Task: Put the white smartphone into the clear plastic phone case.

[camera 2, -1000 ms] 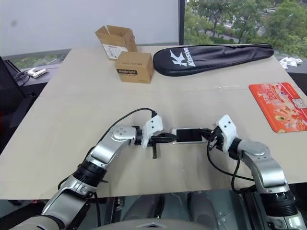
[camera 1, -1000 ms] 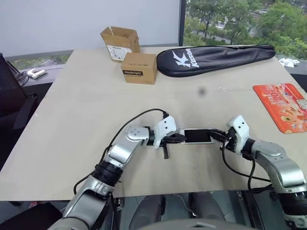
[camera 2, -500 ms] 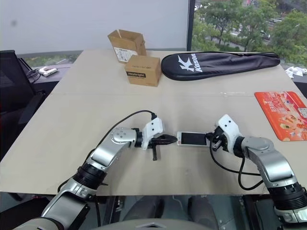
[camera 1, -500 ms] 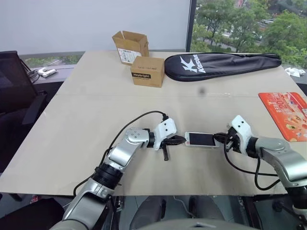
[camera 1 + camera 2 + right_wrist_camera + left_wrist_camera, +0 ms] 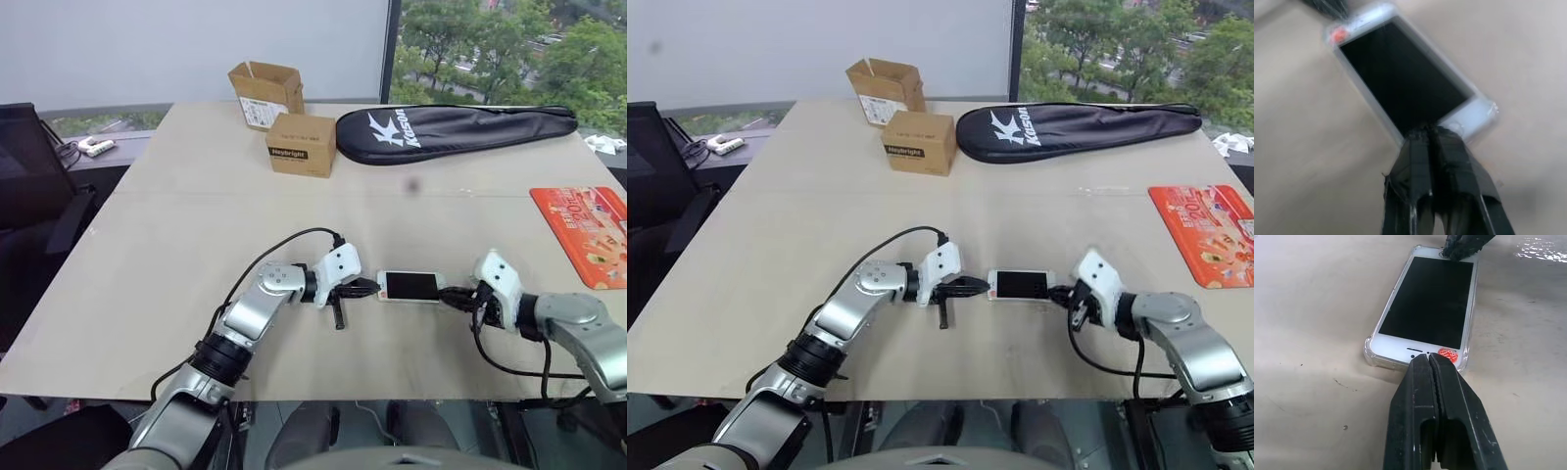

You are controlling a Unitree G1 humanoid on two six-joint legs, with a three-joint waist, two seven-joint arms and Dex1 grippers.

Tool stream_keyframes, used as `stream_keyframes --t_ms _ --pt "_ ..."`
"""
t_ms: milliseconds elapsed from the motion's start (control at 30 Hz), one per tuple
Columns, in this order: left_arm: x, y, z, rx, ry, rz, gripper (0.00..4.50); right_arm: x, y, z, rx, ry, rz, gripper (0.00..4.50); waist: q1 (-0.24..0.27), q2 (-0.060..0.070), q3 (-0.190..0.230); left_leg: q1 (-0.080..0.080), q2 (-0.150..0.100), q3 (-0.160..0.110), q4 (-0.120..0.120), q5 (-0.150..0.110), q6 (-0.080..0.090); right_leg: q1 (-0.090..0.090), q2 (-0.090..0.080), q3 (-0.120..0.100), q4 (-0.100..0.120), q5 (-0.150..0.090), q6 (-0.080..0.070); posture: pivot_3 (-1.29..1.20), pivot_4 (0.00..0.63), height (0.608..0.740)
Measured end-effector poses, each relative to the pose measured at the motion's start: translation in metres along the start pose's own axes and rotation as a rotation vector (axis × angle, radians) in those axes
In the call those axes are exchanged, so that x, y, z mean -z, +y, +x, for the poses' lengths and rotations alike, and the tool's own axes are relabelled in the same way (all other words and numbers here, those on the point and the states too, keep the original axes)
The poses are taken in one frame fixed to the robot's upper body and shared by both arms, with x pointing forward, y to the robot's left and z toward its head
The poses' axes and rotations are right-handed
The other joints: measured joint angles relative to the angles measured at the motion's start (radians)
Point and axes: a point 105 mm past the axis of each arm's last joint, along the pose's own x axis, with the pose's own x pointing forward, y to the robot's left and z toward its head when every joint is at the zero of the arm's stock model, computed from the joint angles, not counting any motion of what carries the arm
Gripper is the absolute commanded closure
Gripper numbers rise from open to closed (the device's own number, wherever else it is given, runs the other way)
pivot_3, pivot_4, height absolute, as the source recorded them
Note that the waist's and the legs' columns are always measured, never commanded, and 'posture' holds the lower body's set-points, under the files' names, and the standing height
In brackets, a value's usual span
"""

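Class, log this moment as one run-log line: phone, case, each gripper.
white smartphone: flat on table, inside clear plastic phone case | left gripper: shut, tips at one end | right gripper: shut, tips on other end

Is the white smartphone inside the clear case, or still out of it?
Inside. The clear plastic phone case rims the white smartphone, its bumper corners showing; full seating: cannot tell.

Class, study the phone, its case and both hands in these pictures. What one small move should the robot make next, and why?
Probably press down gently with the right hand. The white smartphone already lies face up inside the clear plastic phone case, whose bumper corners wrap it. Both hands are shut, the left hand touching one end and the right hand on the other, so seating that end seems the remaining step.
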Motion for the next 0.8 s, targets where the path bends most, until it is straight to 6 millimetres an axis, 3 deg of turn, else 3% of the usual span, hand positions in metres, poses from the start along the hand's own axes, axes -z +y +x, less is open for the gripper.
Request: stream_keyframes --t_ms 200,333,500,600,633,667,700,800 --pt "0.002 0.0 0.0 -0.003 0.007 -0.001 4.5 -0.001 -0.002 0.003 0.017 0.027 0.02 4.46 0.0 -0.002 -0.001 0.0 0.0 -0.001 0.0 -0.002 -0.004 0.0 0.0 0.002 0.0 0.0 0.0 0.0 0.15 0.74" --pt "-0.001 0.002 0.001 -0.016 -0.018 -0.014 4.5 -0.005 0.0 0.009 0.032 -0.045 0.093 4.46 -0.004 -0.005 0.002 0.0 0.001 -0.001 0.001 -0.002 -0.004 0.0 -0.001 0.002 0.0 0.0 0.0 0.0 0.15 0.74" --pt "-0.012 0.01 -0.014 -0.06 -0.123 -0.062 4.5 -0.014 -0.001 0.001 0.042 -0.204 0.154 4.46 -0.009 0.008 0.018 -0.008 0.001 0.0 -0.002 0.0 -0.001 -0.01 0.0 0.0 0.0 0.002 0.004 0.0 0.15 0.74" --pt "-0.018 0.022 -0.039 -0.138 -0.188 -0.076 4.5 -0.014 -0.007 -0.013 0.081 -0.286 0.179 3.68 -0.009 0.014 0.022 -0.022 0.001 0.001 -0.001 0.003 -0.006 -0.025 0.001 0.0 0.003 0.006 -0.002 0.0 0.15 0.74" --pt "-0.015 0.027 -0.05 -0.172 -0.187 -0.081 4.25 -0.013 -0.011 -0.02 0.097 -0.3 0.188 3.22 -0.009 0.015 0.023 -0.022 0.001 0.001 -0.001 0.003 -0.006 -0.025 0.001 0.001 0.003 0.006 -0.002 0.0 0.15 0.74" --pt "-0.013 0.03 -0.06 -0.199 -0.189 -0.087 3.92 -0.012 -0.013 -0.026 0.1 -0.302 0.184 2.63 -0.01 0.017 0.024 -0.022 0.001 0.003 -0.001 0.003 -0.006 -0.025 0.001 0.002 0.002 0.006 -0.002 0.0 0.15 0.74" --pt "-0.01 0.029 -0.068 -0.213 -0.192 -0.095 3.67 -0.01 -0.016 -0.031 0.099 -0.293 0.174 2.3 -0.01 0.018 0.025 -0.022 0.0 0.004 -0.001 0.003 -0.006 -0.025 0.0 0.003 0.002 0.006 -0.002 0.0 0.15 0.74" --pt "0.008 0.016 -0.098 -0.239 -0.165 -0.162 2.23 0.002 -0.032 -0.059 0.133 -0.27 0.174 0.83 -0.01 0.019 0.029 -0.022 0.0 0.006 -0.001 -0.002 0.002 -0.025 0.0 0.004 0.0 0.006 -0.002 0.0 0.15 0.74"
